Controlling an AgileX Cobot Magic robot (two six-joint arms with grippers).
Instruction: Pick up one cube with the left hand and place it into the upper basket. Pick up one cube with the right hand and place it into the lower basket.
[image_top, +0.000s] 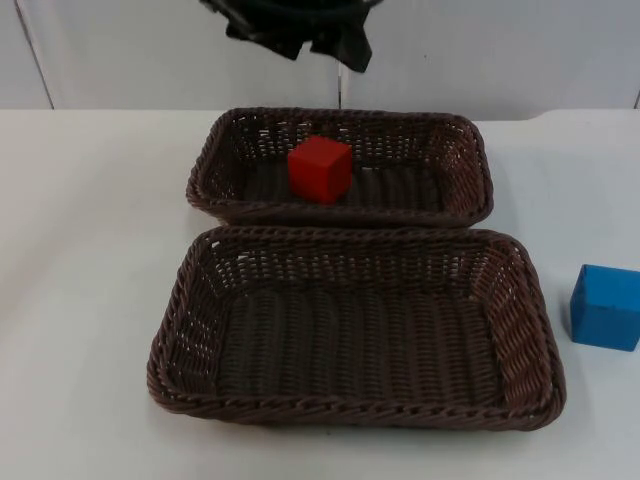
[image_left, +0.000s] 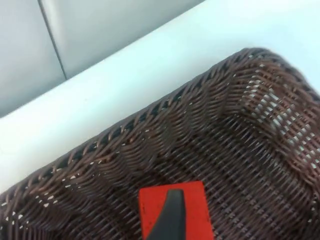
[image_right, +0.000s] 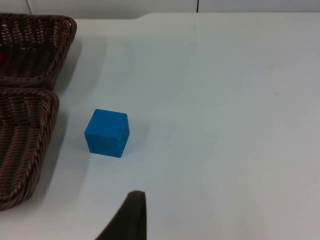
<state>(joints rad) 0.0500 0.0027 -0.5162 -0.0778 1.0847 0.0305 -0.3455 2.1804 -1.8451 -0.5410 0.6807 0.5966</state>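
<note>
Sitting on the white table (image_top: 90, 250) just right of the lower basket (image_top: 355, 325), the blue cube (image_top: 606, 306) looks light, rigid and smooth-faced; two opposite flat sides are probably the safest hold. The red cube (image_top: 321, 168) already lies in the upper basket (image_top: 340, 165). The left gripper (image_left: 172, 220) is partly open; whether the right gripper (image_right: 131, 220) is spread or closed, I cannot tell.

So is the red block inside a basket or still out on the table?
Inside. The red cube sits on the floor of the upper basket, woven walls all round.
</note>
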